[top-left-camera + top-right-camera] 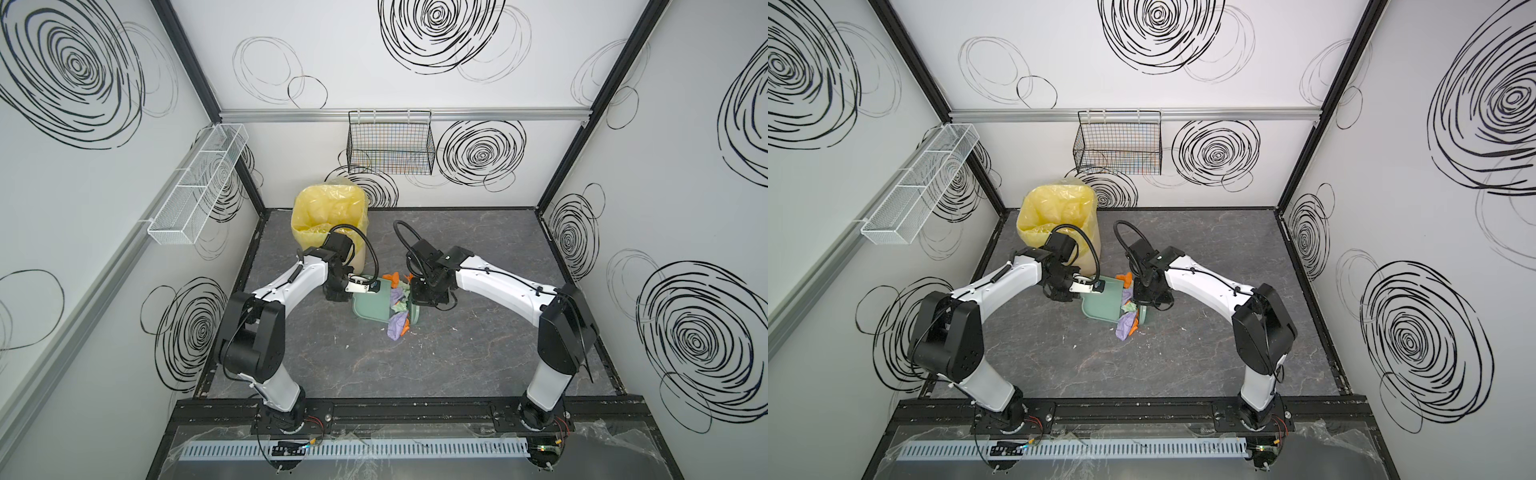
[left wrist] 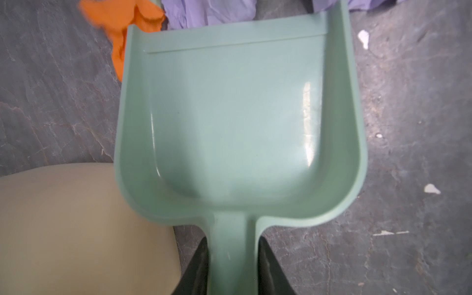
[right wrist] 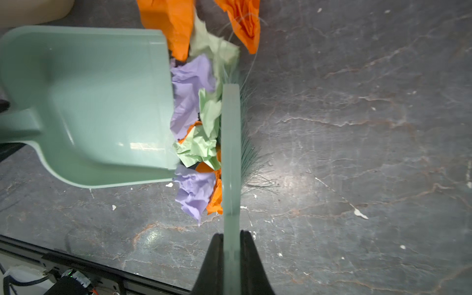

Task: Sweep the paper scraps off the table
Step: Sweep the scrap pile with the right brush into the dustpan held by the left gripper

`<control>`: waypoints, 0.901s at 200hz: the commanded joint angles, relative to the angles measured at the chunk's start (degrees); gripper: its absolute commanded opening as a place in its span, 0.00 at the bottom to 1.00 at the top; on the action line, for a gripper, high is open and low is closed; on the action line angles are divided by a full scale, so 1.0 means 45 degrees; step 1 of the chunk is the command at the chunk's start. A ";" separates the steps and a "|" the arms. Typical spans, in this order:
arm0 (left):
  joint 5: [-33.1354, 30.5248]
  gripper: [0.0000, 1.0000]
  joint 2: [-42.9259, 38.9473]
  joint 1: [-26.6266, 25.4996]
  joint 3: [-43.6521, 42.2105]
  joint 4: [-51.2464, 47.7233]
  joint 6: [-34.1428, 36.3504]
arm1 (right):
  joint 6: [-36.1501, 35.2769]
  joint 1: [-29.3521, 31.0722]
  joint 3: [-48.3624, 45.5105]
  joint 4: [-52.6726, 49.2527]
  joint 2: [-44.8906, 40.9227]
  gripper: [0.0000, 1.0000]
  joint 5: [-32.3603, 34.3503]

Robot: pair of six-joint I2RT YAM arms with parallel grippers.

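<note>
The right gripper (image 3: pixel 231 235) is clamped on the flat handle of a pale green brush (image 3: pixel 231 143). The left gripper (image 2: pixel 232 242) is closed on the stem of a matching dustpan (image 2: pixel 237 122), its jaws pinching it from both sides. Taking twelve o'clock as the back wall in a top view, the paper scraps (image 1: pixel 398 303) lie bunched near the middle of the table (image 1: pixel 478 353), with the pan at their nine o'clock and the brush at their three. The pile is thus trapped between the bristles and the pan's open lip. This looks deliberate: the pan serves as a backstop while the brush pushes toward nine. The pan's floor is bare in the left wrist view, so nothing seems loaded yet. Orange pieces stick out past the lip at twelve and a lilac one at six, and these may slip round the sides. The bin with the yellow liner (image 1: pixel 328 216) stands at the pan's eleven o'clock, handy for tipping.
</note>
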 commanded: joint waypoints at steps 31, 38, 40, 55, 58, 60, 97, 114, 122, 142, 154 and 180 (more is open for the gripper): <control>0.0597 0.00 0.0168 -0.0411 -0.0304 0.0141 -0.0499 | 0.0605 0.0448 0.0607 0.0076 0.0097 0.00 -0.0739; 0.0694 0.00 0.0141 -0.0412 -0.0326 0.0120 -0.0534 | 0.0680 0.0496 0.0672 0.0093 0.0007 0.00 -0.0779; 0.0730 0.00 0.0140 -0.0416 -0.0332 0.0110 -0.0542 | 0.0709 0.0512 0.0706 0.0104 -0.0020 0.00 -0.0811; 0.0931 0.00 0.0114 -0.0414 -0.0392 0.0120 -0.0669 | 0.0877 0.0642 0.0834 0.0196 -0.0209 0.00 -0.0943; 0.0974 0.00 0.0119 -0.0407 -0.0409 0.0102 -0.0694 | 0.0903 0.0670 0.0851 0.0208 -0.0232 0.00 -0.0955; 0.1001 0.00 0.0119 -0.0410 -0.0411 0.0100 -0.0709 | 0.0936 0.0697 0.0865 0.0221 -0.0255 0.00 -0.0977; 0.1417 0.00 0.0120 -0.0455 -0.0528 0.0044 -0.1039 | 0.1197 0.1111 0.1100 0.0203 -0.0447 0.00 -0.1189; 0.1570 0.00 0.0083 -0.0454 -0.0659 0.0052 -0.1119 | 0.1314 0.1248 0.1101 0.0146 -0.0626 0.00 -0.1190; 0.1637 0.00 0.0063 -0.0437 -0.0747 0.0070 -0.1159 | 0.1362 0.1277 0.1096 0.0105 -0.0723 0.00 -0.1160; 0.1869 0.00 0.0037 -0.0303 -0.1018 0.0137 -0.1225 | 0.1490 0.1308 0.1052 0.0045 -0.1025 0.00 -0.1094; 0.1996 0.00 0.0041 -0.0188 -0.1162 0.0158 -0.1241 | 0.1563 0.1346 0.1015 -0.0002 -0.1215 0.00 -0.1101; 0.2383 0.00 0.0022 0.0068 -0.1477 0.0095 -0.1267 | 0.1618 0.1366 0.0955 -0.0068 -0.1510 0.00 -0.1082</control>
